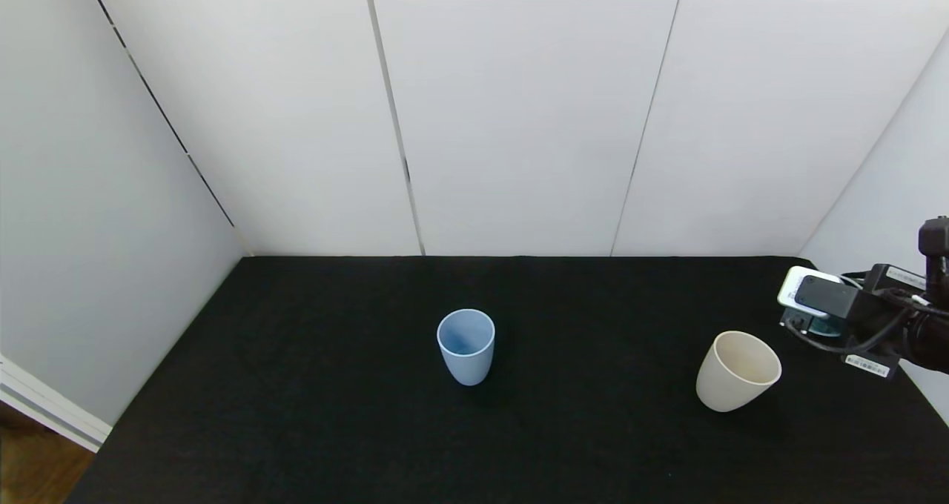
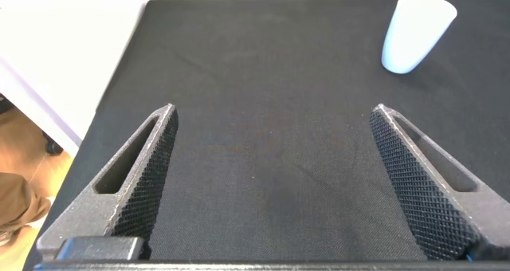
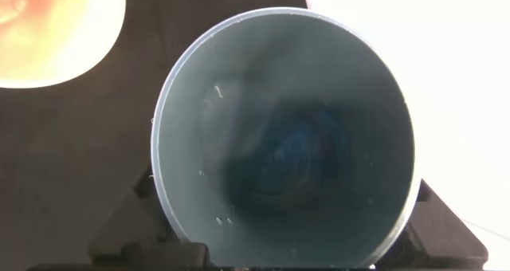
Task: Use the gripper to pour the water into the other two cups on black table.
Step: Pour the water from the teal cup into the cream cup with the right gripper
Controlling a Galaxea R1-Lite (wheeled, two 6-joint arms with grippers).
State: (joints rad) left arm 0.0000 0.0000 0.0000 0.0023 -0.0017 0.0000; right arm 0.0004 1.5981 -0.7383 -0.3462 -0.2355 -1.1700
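My right gripper is at the far right of the black table, shut on a teal-green tumbler and holding it just right of the cream-beige cup, apart from it. Small droplets cling to the tumbler's inner wall, and its dark bottom shows a faint glint of water. The cream cup's rim also shows in the right wrist view. The light blue cup stands upright at the table's middle. My left gripper is open and empty, well above bare table, with the blue cup far ahead of it.
White wall panels close the table at the back and on both sides. The table's left edge drops to a wooden floor. Nothing else stands on the black cloth.
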